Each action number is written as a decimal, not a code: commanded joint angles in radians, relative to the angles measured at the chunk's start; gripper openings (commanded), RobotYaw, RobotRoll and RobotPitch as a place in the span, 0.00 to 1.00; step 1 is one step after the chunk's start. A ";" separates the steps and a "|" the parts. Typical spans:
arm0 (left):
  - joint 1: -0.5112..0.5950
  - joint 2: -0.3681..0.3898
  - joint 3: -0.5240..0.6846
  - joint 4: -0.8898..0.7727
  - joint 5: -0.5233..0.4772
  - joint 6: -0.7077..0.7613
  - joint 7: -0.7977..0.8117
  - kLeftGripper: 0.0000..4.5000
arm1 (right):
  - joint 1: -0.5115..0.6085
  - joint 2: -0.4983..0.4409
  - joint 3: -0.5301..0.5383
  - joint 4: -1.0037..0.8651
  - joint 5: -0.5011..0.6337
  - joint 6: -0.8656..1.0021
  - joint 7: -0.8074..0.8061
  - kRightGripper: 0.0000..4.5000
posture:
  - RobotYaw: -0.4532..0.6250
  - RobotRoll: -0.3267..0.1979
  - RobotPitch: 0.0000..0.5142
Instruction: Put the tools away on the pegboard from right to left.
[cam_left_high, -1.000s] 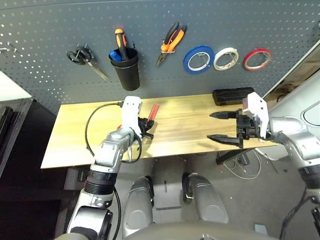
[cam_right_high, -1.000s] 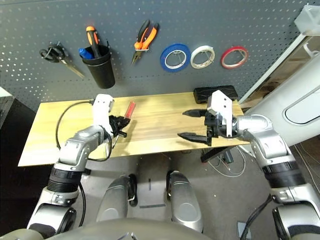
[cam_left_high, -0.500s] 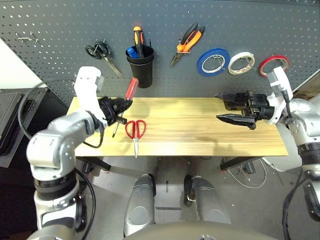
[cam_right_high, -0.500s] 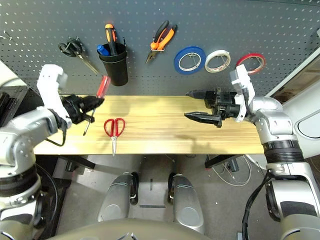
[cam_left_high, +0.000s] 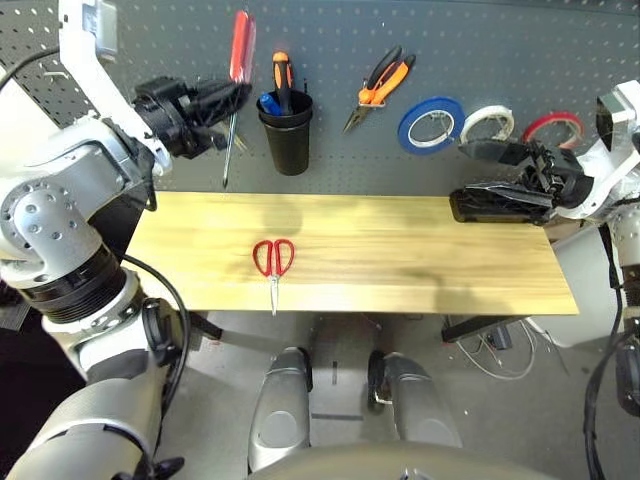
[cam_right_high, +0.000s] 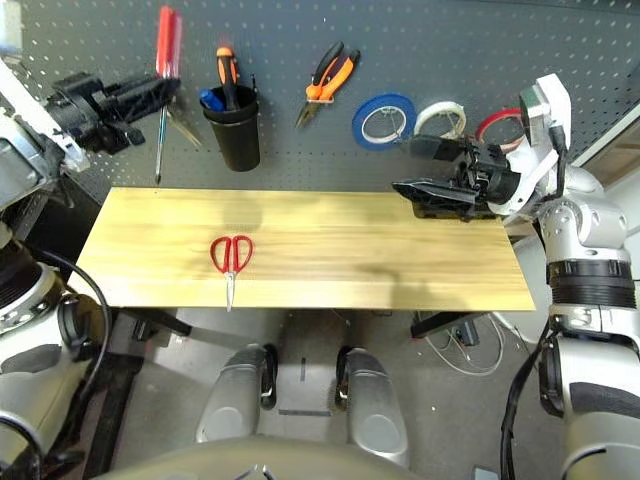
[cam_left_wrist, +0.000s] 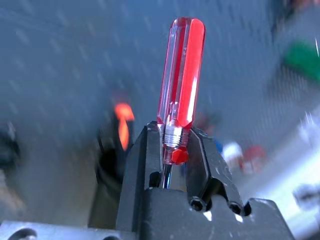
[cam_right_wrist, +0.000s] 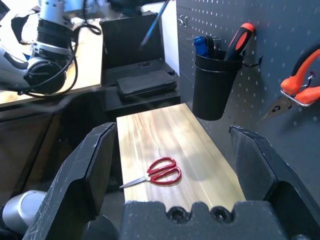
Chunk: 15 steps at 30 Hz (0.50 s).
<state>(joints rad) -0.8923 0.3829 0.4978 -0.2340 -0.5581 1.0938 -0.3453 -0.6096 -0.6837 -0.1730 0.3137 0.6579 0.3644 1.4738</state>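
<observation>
Screwdriver (cam_left_high: 238, 60), pinched upright by the left gripper (cam_left_high: 222, 97), has risen from the table (cam_left_high: 400, 250) to the pegboard (cam_left_high: 450, 40) at upper left, cup (cam_left_high: 286, 135) likely next; right gripper (cam_left_high: 480, 175) hangs spread.

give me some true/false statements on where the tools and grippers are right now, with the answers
1. The left gripper holds the red-handled screwdriver. True.
2. The red-handled scissors hang on the pegboard. False: they lie flat on the wooden table.
3. The orange-handled pliers hang on the pegboard. True.
4. The right gripper grips the red tape ring. False: it is open and empty, and the ring hangs on the board.
5. The black cup is empty. False: an orange-handled tool stands in it.
</observation>
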 joint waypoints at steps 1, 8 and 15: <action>-0.057 -0.049 -0.017 0.121 0.061 -0.227 0.074 0.16 | -0.015 0.004 -0.024 -0.009 0.014 0.002 -0.010 1.00 | 0.44 0.62 0.20; -0.140 -0.123 -0.084 0.387 0.150 -0.575 0.144 0.16 | 0.000 0.004 -0.024 -0.022 0.016 0.002 -0.019 1.00 | 0.41 0.62 0.20; -0.188 -0.170 -0.114 0.555 0.145 -0.730 0.161 0.16 | 0.032 0.007 -0.028 -0.058 0.019 0.004 -0.041 1.00 | 0.39 0.62 0.21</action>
<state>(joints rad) -1.0592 0.2277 0.4016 0.2812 -0.4199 0.4031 -0.1859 -0.5941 -0.6746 -0.1791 0.2763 0.6683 0.3677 1.4386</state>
